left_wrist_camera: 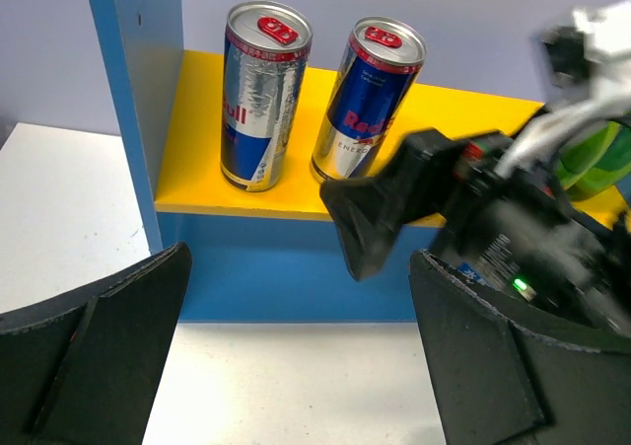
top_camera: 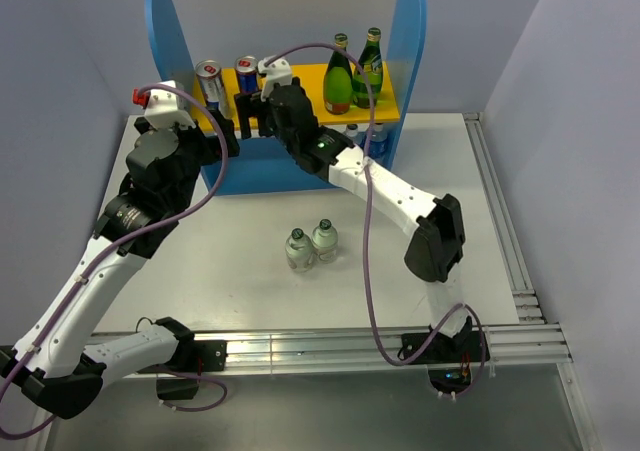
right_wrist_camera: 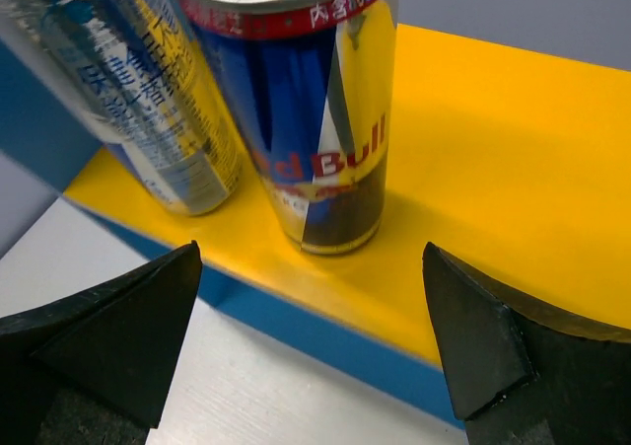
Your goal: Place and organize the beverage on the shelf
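Observation:
The shelf (top_camera: 409, 41) stands at the back, with blue side panels and a yellow top board (top_camera: 305, 83). Two Red Bull cans (top_camera: 209, 83) (top_camera: 247, 74) stand on the board's left end, and two green bottles (top_camera: 338, 76) (top_camera: 371, 66) on its right end. Two small clear bottles (top_camera: 298, 249) (top_camera: 324, 239) stand on the table in front. My right gripper (top_camera: 252, 118) (right_wrist_camera: 311, 356) is open and empty just before the right can (right_wrist_camera: 296, 110). My left gripper (top_camera: 226, 137) (left_wrist_camera: 296, 366) is open and empty, high before the shelf front, facing both cans (left_wrist_camera: 261, 95) (left_wrist_camera: 367, 100).
More small bottles (top_camera: 375, 136) stand on the shelf's lower level at the right. The right arm's gripper (left_wrist_camera: 380, 218) crosses the left wrist view close ahead. A metal rail (top_camera: 500, 221) runs along the table's right edge and another along the front.

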`<state>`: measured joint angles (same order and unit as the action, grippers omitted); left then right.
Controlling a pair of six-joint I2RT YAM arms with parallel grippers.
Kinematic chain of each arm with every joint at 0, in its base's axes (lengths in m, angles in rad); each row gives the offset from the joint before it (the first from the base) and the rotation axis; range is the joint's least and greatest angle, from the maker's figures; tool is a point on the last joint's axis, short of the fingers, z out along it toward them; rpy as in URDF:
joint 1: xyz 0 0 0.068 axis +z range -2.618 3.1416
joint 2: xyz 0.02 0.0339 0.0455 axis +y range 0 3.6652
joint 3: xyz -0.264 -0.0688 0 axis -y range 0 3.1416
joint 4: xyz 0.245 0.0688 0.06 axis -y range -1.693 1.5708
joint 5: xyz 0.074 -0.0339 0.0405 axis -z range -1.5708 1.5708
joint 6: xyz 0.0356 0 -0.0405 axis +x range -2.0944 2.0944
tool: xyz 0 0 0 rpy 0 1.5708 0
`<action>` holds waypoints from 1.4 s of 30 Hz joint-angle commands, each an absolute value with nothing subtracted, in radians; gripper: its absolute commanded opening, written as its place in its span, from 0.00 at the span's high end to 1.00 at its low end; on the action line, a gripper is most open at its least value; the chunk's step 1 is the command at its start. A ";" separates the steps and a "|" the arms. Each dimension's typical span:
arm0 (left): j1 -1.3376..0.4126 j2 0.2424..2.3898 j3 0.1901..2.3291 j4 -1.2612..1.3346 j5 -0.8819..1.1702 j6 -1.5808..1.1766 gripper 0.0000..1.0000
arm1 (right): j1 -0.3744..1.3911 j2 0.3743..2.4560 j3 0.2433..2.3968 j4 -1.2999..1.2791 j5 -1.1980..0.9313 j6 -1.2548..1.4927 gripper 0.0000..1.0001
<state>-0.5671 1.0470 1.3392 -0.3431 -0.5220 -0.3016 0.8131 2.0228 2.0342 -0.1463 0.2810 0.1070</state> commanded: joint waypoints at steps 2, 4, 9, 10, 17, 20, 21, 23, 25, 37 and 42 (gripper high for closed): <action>-0.578 1.043 1.338 -0.336 -0.560 -0.299 0.00 | 0.842 1.846 1.904 -0.045 0.319 0.138 0.00; -0.603 1.042 1.327 -0.344 -0.590 -0.295 0.01 | 0.865 1.778 1.757 -0.014 0.354 0.132 0.00; -0.825 1.087 1.327 -0.443 -0.793 -0.256 0.01 | 0.980 1.469 1.418 0.113 0.477 0.110 0.00; -0.904 1.091 1.313 -0.486 -0.817 -0.282 0.01 | 0.995 1.421 1.317 0.120 0.497 0.121 0.00; -1.092 0.939 1.042 -0.476 -0.718 -0.497 0.01 | 1.110 0.979 0.996 0.054 0.661 0.152 0.00; -1.117 0.907 0.921 -0.451 -0.690 -0.566 0.01 | 1.127 0.853 0.922 -0.020 0.735 0.172 0.00; -1.123 0.904 0.893 -0.448 -0.689 -0.601 0.01 | 1.129 0.826 0.908 -0.034 0.748 0.179 0.00; -1.135 0.900 0.803 -0.427 -0.666 -0.623 0.01 | 1.129 0.763 0.881 -0.060 0.779 0.190 0.00; -1.137 0.899 0.735 -0.339 -0.632 -0.638 0.01 | 1.131 0.732 0.855 -0.069 0.796 0.195 0.00; -1.138 1.043 0.462 0.167 -0.512 -0.635 0.01 | 1.129 0.669 0.790 -0.080 0.848 0.204 0.00; -1.138 1.124 0.408 0.323 -0.512 -0.589 0.01 | 1.127 0.644 0.759 -0.069 0.857 0.206 0.00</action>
<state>-1.1324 1.0969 0.4320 0.1413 -0.5312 -0.6174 1.1233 0.6701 0.7696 -0.0952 0.8223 0.1936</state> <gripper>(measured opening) 0.994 0.999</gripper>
